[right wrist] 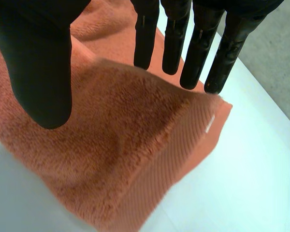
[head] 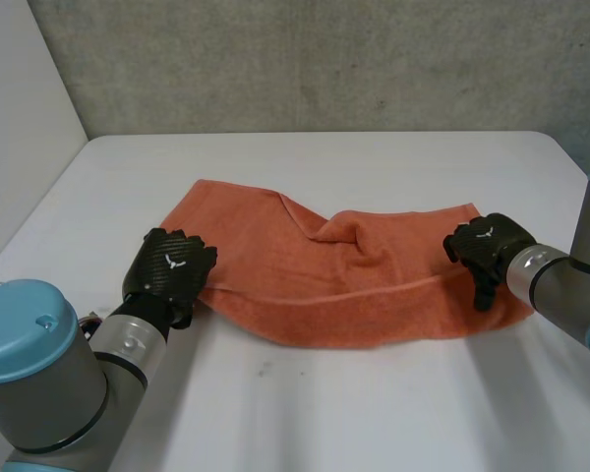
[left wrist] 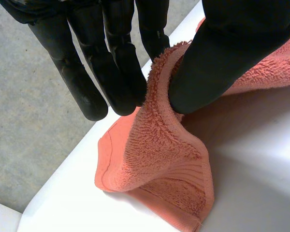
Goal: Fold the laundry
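Currently you've got the orange towel [head: 354, 285] lying across the mid of the surface [head: 374, 403]. Its long side runs from the left edge toward the right edge, doubled lengthwise w/ a rumpled ridge near its centre.

Your left robot hand [head: 172, 264] sits at the towel's left end, toward the surface's left edge & nearer the front edge than the back. Its wrist view shows it grasping the towel: fingers [left wrist: 121, 82] on one side of a raised fold of the hem, thumb [left wrist: 217, 63] on the other, cloth pinched btwn them. The rest drapes down onto the surface.

Your right robot hand [head: 487, 246] is at the towel's right end, close to the surface's right edge. Its wrist view shows that end lying on the surface, w/ thumb & fingers open over it, so it's not gripping the towel yet. A small white tag [right wrist: 210, 123] sits by the towel corner just below those fingertips.
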{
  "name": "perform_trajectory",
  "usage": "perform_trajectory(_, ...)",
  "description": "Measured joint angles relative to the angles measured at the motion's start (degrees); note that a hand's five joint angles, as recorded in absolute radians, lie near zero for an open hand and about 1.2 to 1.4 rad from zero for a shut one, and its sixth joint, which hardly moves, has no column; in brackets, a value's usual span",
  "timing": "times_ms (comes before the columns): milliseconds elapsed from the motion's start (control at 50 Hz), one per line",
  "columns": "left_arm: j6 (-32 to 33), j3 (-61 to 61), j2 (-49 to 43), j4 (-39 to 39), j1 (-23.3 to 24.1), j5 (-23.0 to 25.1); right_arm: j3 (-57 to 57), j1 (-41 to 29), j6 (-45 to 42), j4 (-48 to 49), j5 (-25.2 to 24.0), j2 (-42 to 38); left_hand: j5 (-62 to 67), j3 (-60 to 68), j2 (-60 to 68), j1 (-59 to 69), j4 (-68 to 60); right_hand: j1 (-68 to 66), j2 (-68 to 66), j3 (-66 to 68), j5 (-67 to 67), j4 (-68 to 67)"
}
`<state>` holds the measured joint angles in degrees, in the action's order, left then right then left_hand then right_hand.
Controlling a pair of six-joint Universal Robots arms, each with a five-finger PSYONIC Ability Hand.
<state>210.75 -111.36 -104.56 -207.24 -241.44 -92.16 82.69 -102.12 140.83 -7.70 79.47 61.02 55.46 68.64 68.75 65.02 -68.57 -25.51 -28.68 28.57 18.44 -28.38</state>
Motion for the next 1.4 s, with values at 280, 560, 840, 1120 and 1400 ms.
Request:
perform_trajectory(280,0.1,0.1,-0.7,0.0,-0.2,0.0,-2.9,1.9,3.9,-4.8,-0.3,-3.2,0.0,0.0,0.0,0.0,0.0,-30.5,-38.2,37.7,36.8,-38.3)
perform_trajectory(560,0.3,1.3,-4.7,1.9,-2.7,0.0,-3.2,1.5,7.1,-10.8,-5.8,4.3,0.0,0.0,0.0,0.0,0.0,-30.5,-38.7,39.0,37.9,-39.7)
perform_trajectory(840,1.1,17.9,-13.6,4.9,-6.1,2.2,-15.7,1.0,-5.8,-16.0,-0.3,-3.4,0.0,0.0,0.0,0.0,0.0,-30.5,-38.7,39.1,38.0,-39.7)
perform_trajectory(1120,5.7,53.5,-10.5,-6.0,-7.6,4.9,-41.1,1.2,17.7,20.5,2.7,3.9,0.0,0.0,0.0,0.0,0.0,-30.5,-38.7,39.2,38.0,-39.7)
perform_trajectory(1400,4.7,31.5,-4.8,-10.2,-7.6,5.2,-7.6,1.1,21.4,27.1,-4.1,14.8,0.7,0.0,0.0,0.0,0.0,-30.5,-38.7,39.2,38.6,-39.9)
